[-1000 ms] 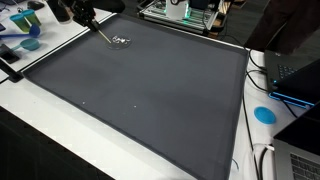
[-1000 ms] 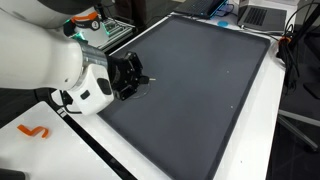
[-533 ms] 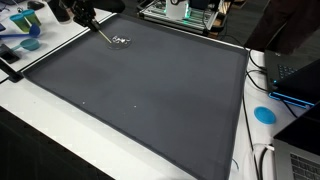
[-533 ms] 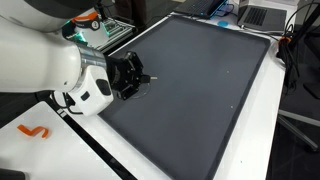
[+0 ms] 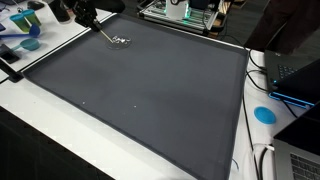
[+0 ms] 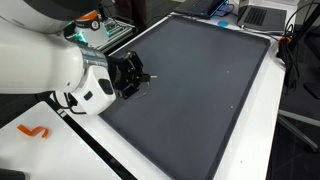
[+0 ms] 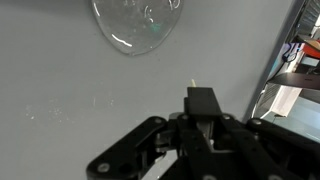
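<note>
Both fingers of the gripper (image 7: pixel 203 110) are pressed together on a thin pale stick (image 5: pixel 102 33), whose tip pokes out just ahead of them in the wrist view. Near that tip lies a clear crumpled plastic piece (image 7: pixel 137 22); whether the two touch I cannot tell. In an exterior view it sits by the far left corner of the dark grey mat (image 5: pixel 150 95). The mat covers a white table (image 5: pixel 45 135), with a blue disc (image 5: pixel 264 114) at the right.

A dark grey mat (image 5: pixel 140 95) on a white table (image 5: pixel 45 135) carries one clear plastic piece (image 5: pixel 121 41).
</note>
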### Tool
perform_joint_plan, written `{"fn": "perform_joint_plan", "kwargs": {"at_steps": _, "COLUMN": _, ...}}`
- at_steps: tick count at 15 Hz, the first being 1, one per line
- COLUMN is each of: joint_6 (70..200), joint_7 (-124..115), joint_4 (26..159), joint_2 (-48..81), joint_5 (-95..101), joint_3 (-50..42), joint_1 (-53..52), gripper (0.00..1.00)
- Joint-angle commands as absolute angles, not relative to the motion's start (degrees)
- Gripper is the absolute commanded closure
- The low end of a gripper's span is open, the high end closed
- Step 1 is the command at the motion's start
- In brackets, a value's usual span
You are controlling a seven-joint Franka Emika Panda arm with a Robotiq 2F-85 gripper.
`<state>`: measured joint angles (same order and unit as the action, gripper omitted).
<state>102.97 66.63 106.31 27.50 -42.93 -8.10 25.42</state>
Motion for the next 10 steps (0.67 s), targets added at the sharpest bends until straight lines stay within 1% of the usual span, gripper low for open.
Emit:
{"fn": "perform_joint_plan", "kwargs": {"at_steps": 1, "joint_6": 101.25, "joint_7": 67.95, "joint_4": 105.56, "joint_2": 28.27, "joint_5": -41.74, "joint_3": -8.74, "joint_1": 25.34, "gripper": 0.96}}
{"fn": "perform_joint_plan", "kwargs": {"at_steps": 10, "joint_6": 99.59, "joint_7": 66.65, "joint_4": 105.54, "joint_2": 28.18, "joint_5": -36.63, "joint_3": -8.82, "joint_1": 24.74, "gripper": 0.96}}
